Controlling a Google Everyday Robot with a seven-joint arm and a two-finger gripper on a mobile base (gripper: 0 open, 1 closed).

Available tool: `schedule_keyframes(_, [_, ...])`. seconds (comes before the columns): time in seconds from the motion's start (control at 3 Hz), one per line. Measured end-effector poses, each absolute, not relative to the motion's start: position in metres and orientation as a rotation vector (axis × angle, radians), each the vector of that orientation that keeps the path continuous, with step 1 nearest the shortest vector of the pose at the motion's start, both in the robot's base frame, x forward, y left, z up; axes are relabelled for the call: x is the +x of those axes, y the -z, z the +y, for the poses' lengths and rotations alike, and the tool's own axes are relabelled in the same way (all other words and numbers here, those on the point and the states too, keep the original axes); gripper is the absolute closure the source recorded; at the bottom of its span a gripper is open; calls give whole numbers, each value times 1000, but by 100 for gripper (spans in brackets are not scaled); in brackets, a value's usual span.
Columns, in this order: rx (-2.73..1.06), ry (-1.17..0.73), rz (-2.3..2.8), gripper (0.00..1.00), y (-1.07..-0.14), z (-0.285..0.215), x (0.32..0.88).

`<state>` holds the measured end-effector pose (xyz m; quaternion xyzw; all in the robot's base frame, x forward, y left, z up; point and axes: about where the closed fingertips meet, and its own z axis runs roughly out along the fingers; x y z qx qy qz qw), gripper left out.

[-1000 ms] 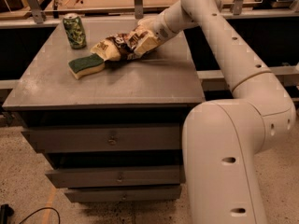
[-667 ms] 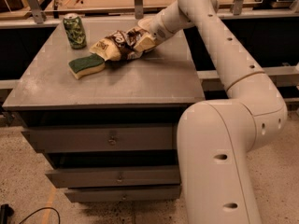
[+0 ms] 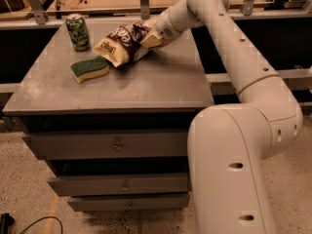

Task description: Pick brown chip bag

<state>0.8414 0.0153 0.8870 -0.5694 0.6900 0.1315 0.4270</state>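
Note:
The brown chip bag (image 3: pixel 118 44) is crinkled, with a dark brown middle, tan ends and white lettering. It is at the back of the grey table top (image 3: pixel 146 82). My gripper (image 3: pixel 147 34) comes in from the right and is shut on the bag's right end. The bag tilts down to the left from the gripper. Its tan left end is low, close to the table surface. The arm runs up and to the right from the gripper, then down to the base at the lower right.
A green can (image 3: pixel 78 31) stands upright at the table's back left. A green-and-yellow sponge (image 3: pixel 89 68) lies just left of and in front of the bag. The table is a cabinet with drawers (image 3: pixel 114 143). A railing and a wooden bench run behind it.
The gripper has shut on the bag's right end. The can and sponge have not moved.

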Motion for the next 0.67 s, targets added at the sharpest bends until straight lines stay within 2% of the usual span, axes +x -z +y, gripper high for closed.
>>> schedule_keyframes(0.67, [-1281, -214, 1518, 100, -976, -2, 813])
